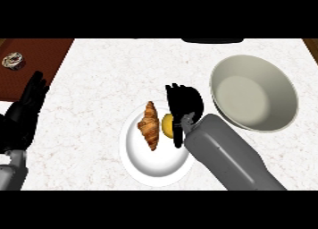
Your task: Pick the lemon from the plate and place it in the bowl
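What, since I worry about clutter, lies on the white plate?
On the plate lie a croissant and, right of it, the lemon. The right hand covers the lemon's right side and the plate's rim there, so anything beneath it cannot be seen.

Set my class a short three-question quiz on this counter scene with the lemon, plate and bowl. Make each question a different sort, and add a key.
1. True or false: the lemon already lies in the bowl.
2. What shares the white plate with the lemon? A) croissant B) banana C) spoon
3. Which hand is right beside the lemon?

Key
1. False: it is on the white plate.
2. A.
3. The right hand. The left hand rests open at the view's left edge.
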